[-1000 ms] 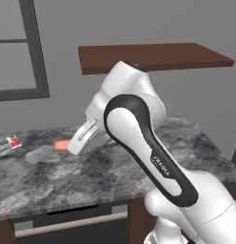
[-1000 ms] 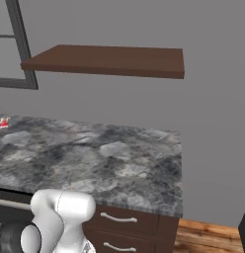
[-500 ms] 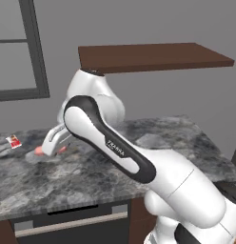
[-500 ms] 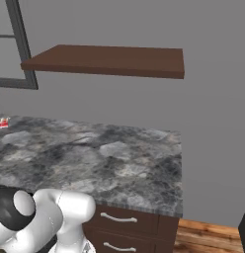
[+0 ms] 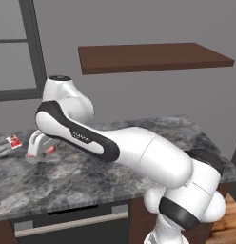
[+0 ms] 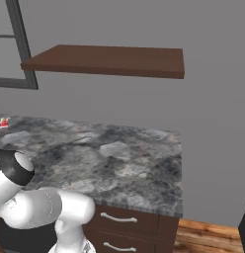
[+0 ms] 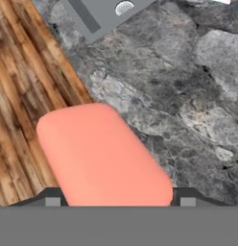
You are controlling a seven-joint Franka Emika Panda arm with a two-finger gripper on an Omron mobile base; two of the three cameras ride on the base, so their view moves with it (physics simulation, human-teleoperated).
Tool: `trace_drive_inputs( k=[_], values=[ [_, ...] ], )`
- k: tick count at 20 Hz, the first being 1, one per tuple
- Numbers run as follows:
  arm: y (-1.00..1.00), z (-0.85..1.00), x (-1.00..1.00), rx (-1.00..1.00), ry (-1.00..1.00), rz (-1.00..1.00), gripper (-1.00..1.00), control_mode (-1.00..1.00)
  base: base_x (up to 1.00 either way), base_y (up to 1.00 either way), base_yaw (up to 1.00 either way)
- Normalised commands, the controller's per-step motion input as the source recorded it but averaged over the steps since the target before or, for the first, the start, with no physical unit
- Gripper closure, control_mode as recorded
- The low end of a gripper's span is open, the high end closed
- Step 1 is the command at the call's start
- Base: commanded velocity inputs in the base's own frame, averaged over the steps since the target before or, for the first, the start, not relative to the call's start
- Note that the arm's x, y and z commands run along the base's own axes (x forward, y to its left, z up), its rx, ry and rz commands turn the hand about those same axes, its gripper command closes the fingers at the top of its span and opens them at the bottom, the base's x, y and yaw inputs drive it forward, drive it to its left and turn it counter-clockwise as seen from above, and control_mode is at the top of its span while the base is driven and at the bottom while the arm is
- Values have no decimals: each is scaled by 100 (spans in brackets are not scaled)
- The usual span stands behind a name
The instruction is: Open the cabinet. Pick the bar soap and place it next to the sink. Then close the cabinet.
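One claw [image 5: 38, 152] grips bar soap [image 7: 104, 153] over counter [image 5: 82, 174]

One bar soap [image 7: 104, 153], salmon-pink. One red-and-white packet [image 5: 14, 141] on one stone counter [image 6: 119, 158]. One brown wall shelf [image 5: 148, 56]. Two drawer handles [image 6: 114, 218] under the counter. One gripper [image 5: 36, 151].

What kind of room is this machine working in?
Most likely a kitchen: a grey speckled stone counter sits over dark wooden drawers with metal handles, a brown wooden wall shelf hangs above, and the gripper carries a salmon-pink bar soap.
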Motion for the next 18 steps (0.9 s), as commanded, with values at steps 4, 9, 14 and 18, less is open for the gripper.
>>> trace_drive_inputs(
  k=[4, 9, 14, 18],
  values=[
    [44, -10, 31, 0, 0, 0, 100, -100, 0, 0, 0],
    [40, -45, 65, 0, 2, 0, 100, -100, 0, 0, 0],
    [38, -22, 62, 0, 0, 0, 100, -100, 0, 0, 0],
    [61, -4, 15, 0, 0, 0, 100, -100, 0, 0, 0]
  ],
)
